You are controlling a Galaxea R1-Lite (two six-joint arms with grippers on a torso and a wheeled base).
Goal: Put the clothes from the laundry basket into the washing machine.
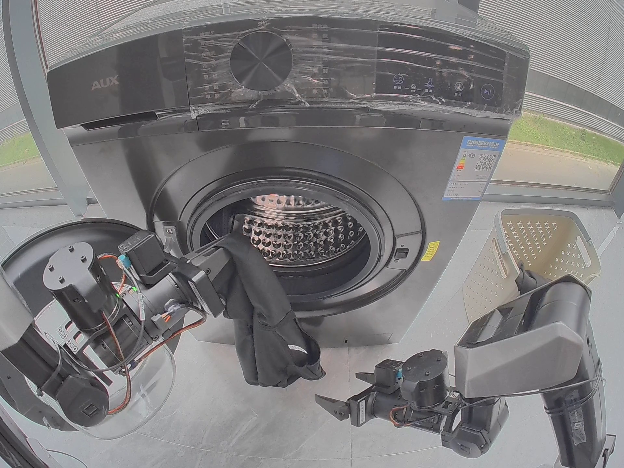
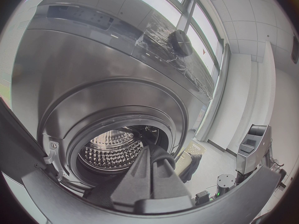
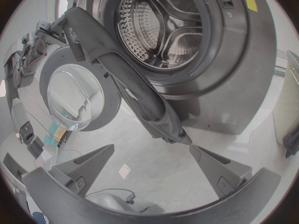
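At the drum's mouth: a black garment [image 1: 266, 320] [image 2: 162, 154] [image 3: 134, 87] is held up by one end at the left edge of the opening. The rest hangs down the front of the washing machine [image 1: 292, 138], below the door ring, in a bunched fold. None of it is inside the drum [image 1: 299, 229]. Whether its lower end touches the floor cannot be told.
Left gripper [image 1: 220, 261] [image 2: 151, 159] [image 3: 59, 24]: clamped tight on the upper end of the black garment, with cloth bulging out between the two fingers; it sits just beside the left rim of the opening.
Right gripper [image 1: 338, 390] [image 3: 151, 148]: spread wide with nothing in it, low over the floor [image 1: 214, 417], pointing towards the hanging end of the black garment, near it but apart.
Door [image 1: 39, 255]: swung fully open to the machine's left, its clear glass bowl [image 1: 130, 385] [image 3: 74, 97] facing outward behind the left arm.
Laundry basket [image 1: 546, 242] [image 2: 190, 154]: cream, perforated, tipped up beside the machine's right side, its open face towards the robot.
In the basket: a dark cloth [image 1: 530, 281] [image 3: 292, 142] lies at the lower rim.
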